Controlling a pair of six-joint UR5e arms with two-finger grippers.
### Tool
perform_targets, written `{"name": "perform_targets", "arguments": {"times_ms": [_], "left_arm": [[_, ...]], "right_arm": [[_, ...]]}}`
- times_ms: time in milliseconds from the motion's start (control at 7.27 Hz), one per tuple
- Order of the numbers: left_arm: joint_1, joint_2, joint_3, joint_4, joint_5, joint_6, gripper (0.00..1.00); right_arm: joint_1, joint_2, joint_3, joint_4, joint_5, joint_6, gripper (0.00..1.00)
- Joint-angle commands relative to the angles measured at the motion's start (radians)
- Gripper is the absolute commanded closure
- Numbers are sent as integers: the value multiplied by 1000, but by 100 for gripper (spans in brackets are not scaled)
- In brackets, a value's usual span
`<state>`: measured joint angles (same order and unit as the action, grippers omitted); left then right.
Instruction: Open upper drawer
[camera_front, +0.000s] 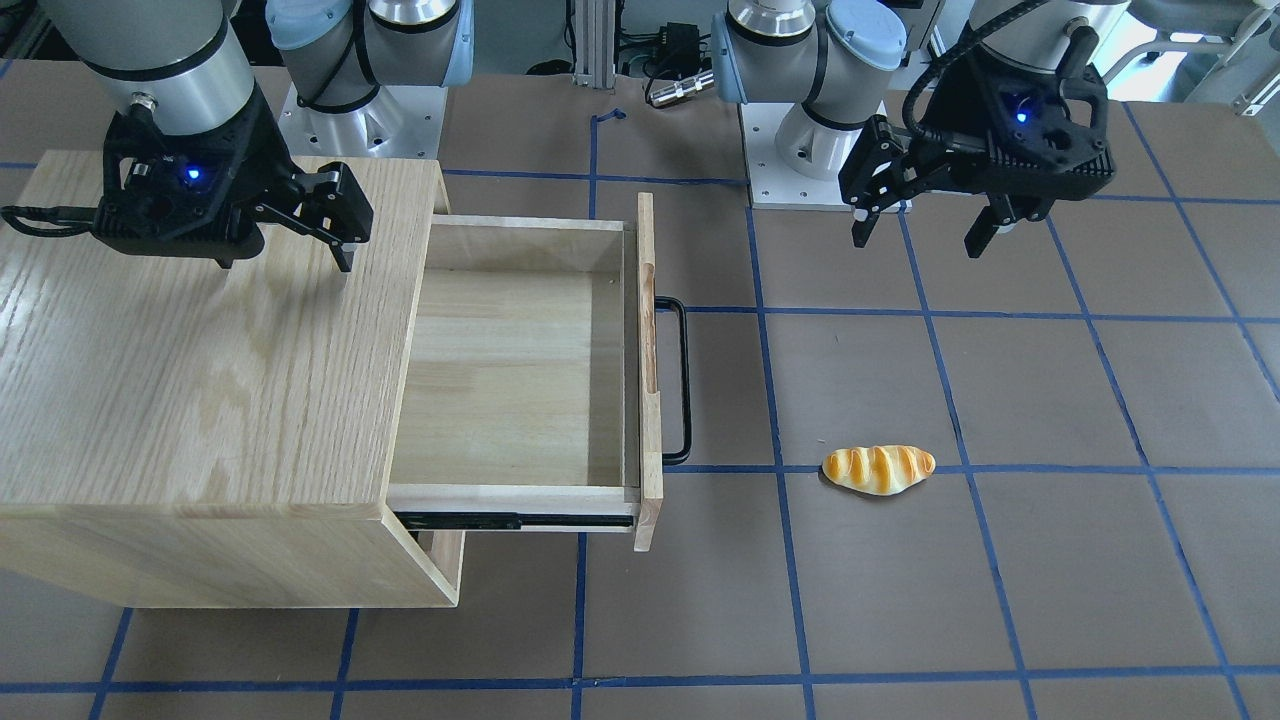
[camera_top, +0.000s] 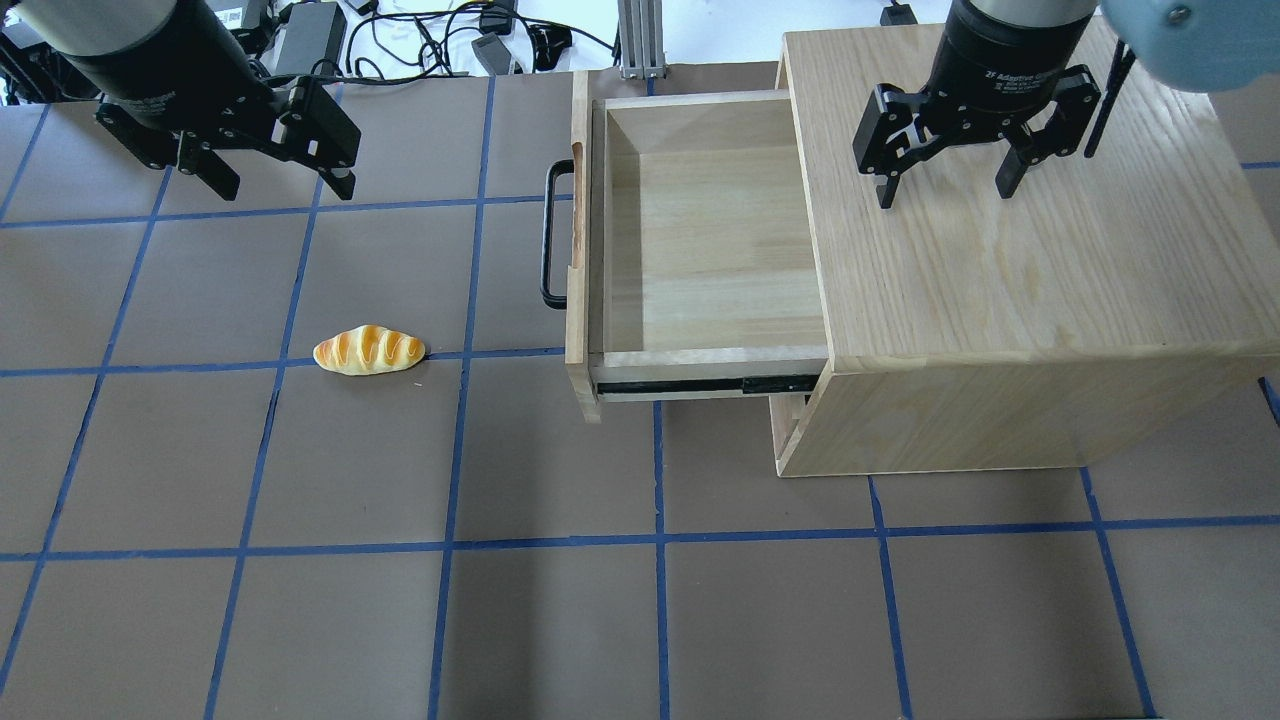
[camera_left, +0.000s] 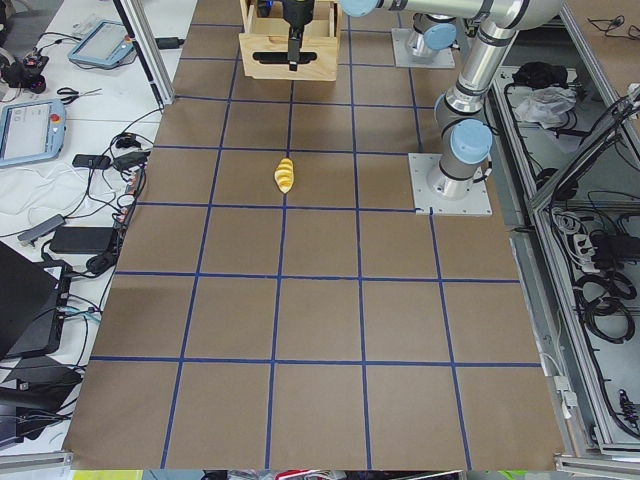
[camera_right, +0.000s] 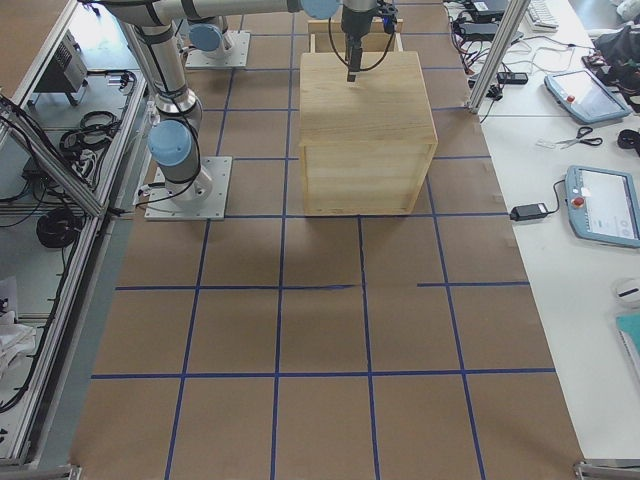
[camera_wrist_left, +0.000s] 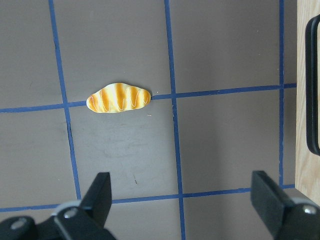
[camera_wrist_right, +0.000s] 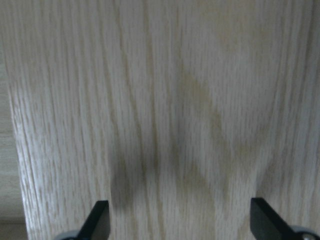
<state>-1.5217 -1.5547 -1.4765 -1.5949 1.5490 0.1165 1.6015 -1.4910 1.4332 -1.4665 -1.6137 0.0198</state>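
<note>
The tabletop (camera_top: 300, 620) is covered in brown matting ruled into squares by blue tape. Beyond its far edge, behind the cabinet (camera_top: 1050, 280), lies a tangle of black cables (camera_top: 440, 30) and power bricks. The side views show a white bench along the far edge of the tabletop, with teach pendants (camera_left: 28, 130) on it.

There are two arms, two grippers, one cabinet, one pulled-out drawer and one bread roll.

Farthest to the robot's left of the cabinet, the left gripper (camera_top: 285, 190) hangs above bare matting. Its fingers are spread wide, with nothing between them and nothing touching them. The bread roll (camera_top: 369, 350), golden with pale stripes, lies on a blue tape line between that gripper and the cabinet, well clear of both.

The upper drawer (camera_top: 700, 250) stands drawn far out of the cabinet's left face. Its pale interior is bare, and its black bar handle (camera_top: 548, 235) points away from the cabinet. One black slide rail (camera_top: 690, 384) shows along its near side, running back into the cabinet body.

The right gripper (camera_top: 946, 195) is over the cabinet's grained top, near its far edge. Its fingers point down and are set wide apart, gripping nothing. Whether the tips touch the wood cannot be told.
</note>
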Motion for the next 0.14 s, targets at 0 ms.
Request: {"name": "perform_targets", "arguments": {"times_ms": [0], "left_arm": [[0,1,-1,0,0,0,0]], "right_arm": [[0,0,0,0,0,0,0]]}}
